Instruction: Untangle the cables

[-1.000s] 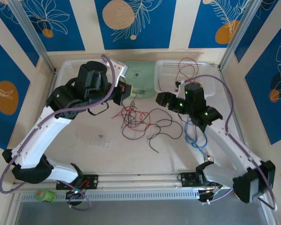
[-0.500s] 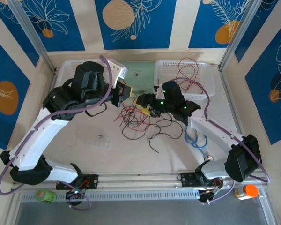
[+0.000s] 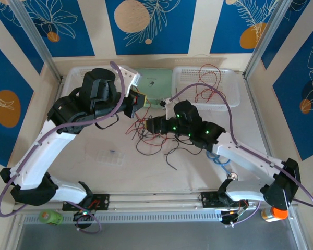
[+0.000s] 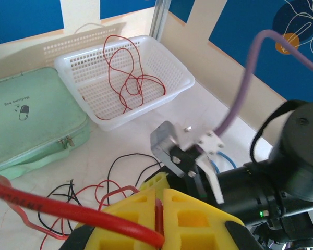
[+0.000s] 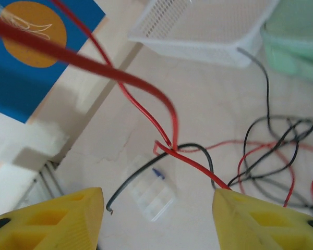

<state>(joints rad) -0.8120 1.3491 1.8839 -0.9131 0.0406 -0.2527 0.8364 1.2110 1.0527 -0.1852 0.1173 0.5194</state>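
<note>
**A:** Where were the cables?

**B:** Most of the cables (image 3: 159,136) lay in a red-and-black tangle in the middle of the tabletop (image 3: 146,172). More red loops sat in the basket (image 3: 232,86) at one o'clock from the tangle.

**A:** And the left pincer?

**B:** The left pincer (image 4: 159,197) was clenched on a red cable (image 4: 68,211), its yellow fingers pressed together around the strand. Seen from above, it hung at eleven o'clock of the tangle, just in front of the green pouch (image 3: 157,83).

**A:** The right one?

**B:** The right pincer (image 5: 157,200) stood released, fingers well apart, over the tangle's ten o'clock part. A thin red strand ran down toward one finger (image 5: 261,219), but I couldn't tell whether it touched. Beyond the gap, that strand crossed a black one.

**A:** Anything else nearby?

**B:** A clear box (image 3: 108,156) lay at eight o'clock of the tangle. A light blue cable (image 3: 220,160) lay at four o'clock, partly under the right arm.
</note>
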